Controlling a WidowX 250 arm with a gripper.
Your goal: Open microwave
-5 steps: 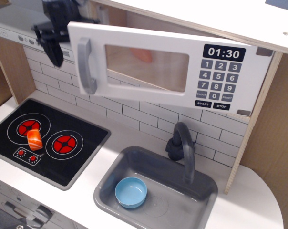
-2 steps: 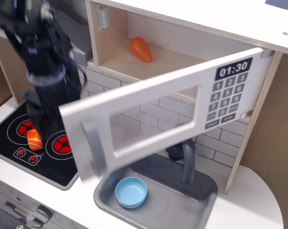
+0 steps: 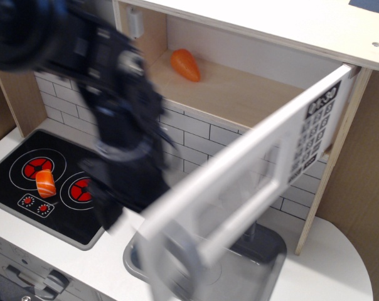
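We see one view, looking down at a toy kitchen. The microwave (image 3: 252,75) sits high in the cabinet, its long axis running left to right. Its white door (image 3: 240,194) is swung wide open on hinges at the right, its free edge pointing toward us and down to the left, over the grey sink (image 3: 271,251). The keypad (image 3: 315,135) sits near the hinge. An orange carrot (image 3: 186,65) lies inside the pale wood cavity. The black gripper (image 3: 123,182) is blurred, left of the door, above the stove (image 3: 58,188); we cannot tell whether its jaws are spread. An orange piece of toy food (image 3: 45,182) rests on the left burner.
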